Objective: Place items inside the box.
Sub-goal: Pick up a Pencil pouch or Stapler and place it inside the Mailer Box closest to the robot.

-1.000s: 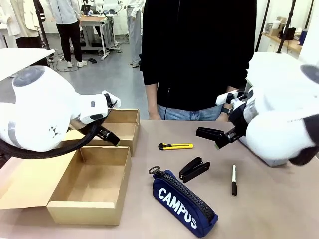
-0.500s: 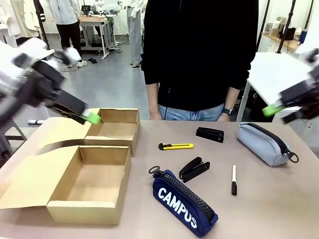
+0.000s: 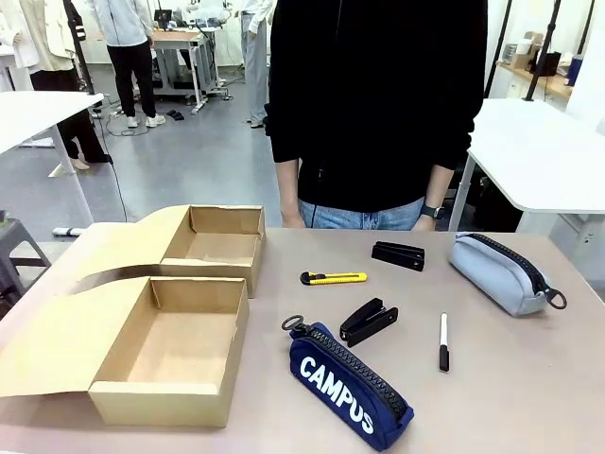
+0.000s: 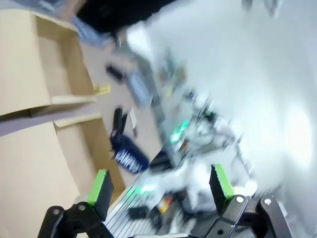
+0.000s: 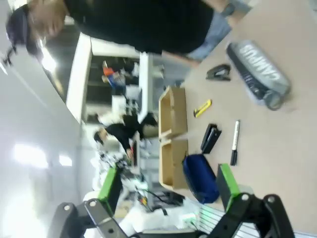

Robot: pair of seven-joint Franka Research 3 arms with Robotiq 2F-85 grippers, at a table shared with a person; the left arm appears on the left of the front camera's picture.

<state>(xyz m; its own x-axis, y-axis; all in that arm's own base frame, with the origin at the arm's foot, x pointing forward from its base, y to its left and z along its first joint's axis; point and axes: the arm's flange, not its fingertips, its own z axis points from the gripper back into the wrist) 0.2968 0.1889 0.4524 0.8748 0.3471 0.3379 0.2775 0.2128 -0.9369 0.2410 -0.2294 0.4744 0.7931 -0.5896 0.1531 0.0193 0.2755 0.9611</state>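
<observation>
Tan tabletop (image 3: 510, 378), person behind it. Navy pencil case (image 3: 350, 386), white "CAMPUS" lettering, lies just right of the open box (image 3: 161, 402), not touching. Likely soft, light and saggy, so pinch across its middle. Your left gripper (image 4: 159, 181) and right gripper (image 5: 168, 178) gape wide, empty.

Grey floor (image 3: 203, 142), white table (image 3: 38, 106) at left, second table (image 3: 544, 151) at right, cluttered workbench (image 3: 178, 40) far back.

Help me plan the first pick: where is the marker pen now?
In the front view the marker pen lies right of centre, beside the nearer black stapler and in front of the grey pencil case.
</observation>
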